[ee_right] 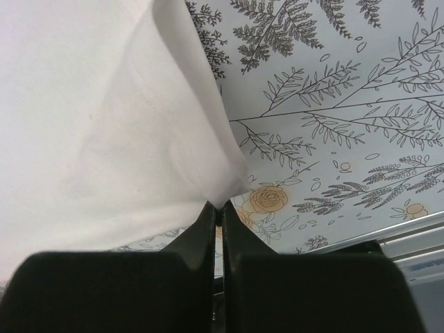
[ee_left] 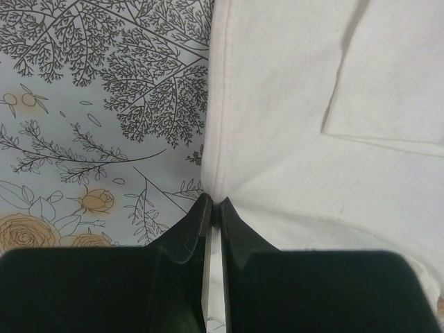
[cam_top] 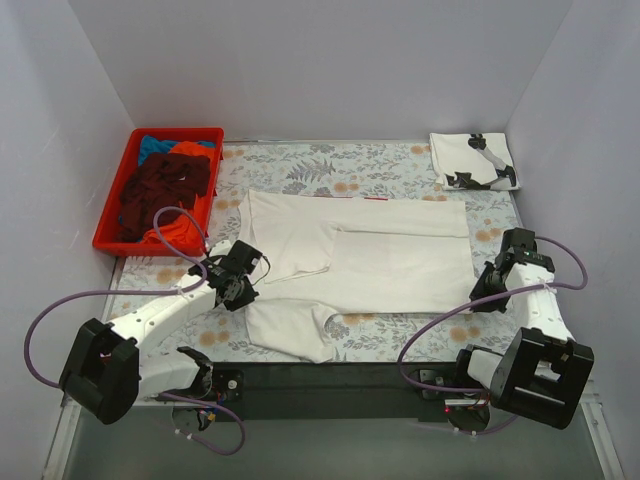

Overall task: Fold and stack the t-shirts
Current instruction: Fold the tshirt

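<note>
Seen from above, the left gripper (cam_top: 243, 292) and the right gripper (cam_top: 482, 295) flank the white t-shirt (cam_top: 370, 255) spread on the floral table (cam_top: 400, 165); the left wrist view shows jaws closed on its edge, the right wrist view on its corner.

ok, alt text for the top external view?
A white t-shirt lies spread and partly folded on a floral table, the left gripper and right gripper shut on opposite ends of it. A red crate of maroon, orange and blue tees sits far left; a folded white tee with black print lies far right.
</note>
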Controlling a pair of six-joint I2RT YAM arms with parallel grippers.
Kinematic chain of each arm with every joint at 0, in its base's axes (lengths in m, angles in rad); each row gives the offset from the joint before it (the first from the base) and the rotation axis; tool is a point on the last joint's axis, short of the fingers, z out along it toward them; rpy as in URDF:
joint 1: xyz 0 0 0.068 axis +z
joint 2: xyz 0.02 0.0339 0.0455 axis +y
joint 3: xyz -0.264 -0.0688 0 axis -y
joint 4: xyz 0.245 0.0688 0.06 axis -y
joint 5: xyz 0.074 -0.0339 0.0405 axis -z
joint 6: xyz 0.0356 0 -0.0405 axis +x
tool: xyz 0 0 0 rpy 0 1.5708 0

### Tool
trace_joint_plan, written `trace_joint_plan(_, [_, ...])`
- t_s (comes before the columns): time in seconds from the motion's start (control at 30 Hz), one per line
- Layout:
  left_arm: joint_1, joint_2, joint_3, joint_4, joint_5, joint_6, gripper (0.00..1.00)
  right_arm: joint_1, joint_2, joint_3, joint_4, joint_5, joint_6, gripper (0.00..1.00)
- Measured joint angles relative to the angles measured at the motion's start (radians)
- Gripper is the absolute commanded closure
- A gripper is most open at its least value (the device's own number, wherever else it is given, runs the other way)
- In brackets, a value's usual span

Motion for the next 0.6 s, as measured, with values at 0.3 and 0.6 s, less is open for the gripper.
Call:
trace_joint_plan(0.3, [-0.001, -0.001, 0.080, -0.109, -0.026, -0.015, 1.00, -0.004, -0.042, 0.017, -0.035, -0.082, -0.002, 0.99])
trace_joint_plan(0.6, [0.006, 0.066, 0.237, -0.151, -0.053, 0.014, 1.00, -0.005, 0.006, 0.096, -0.018, -0.113, -0.022, 0.99])
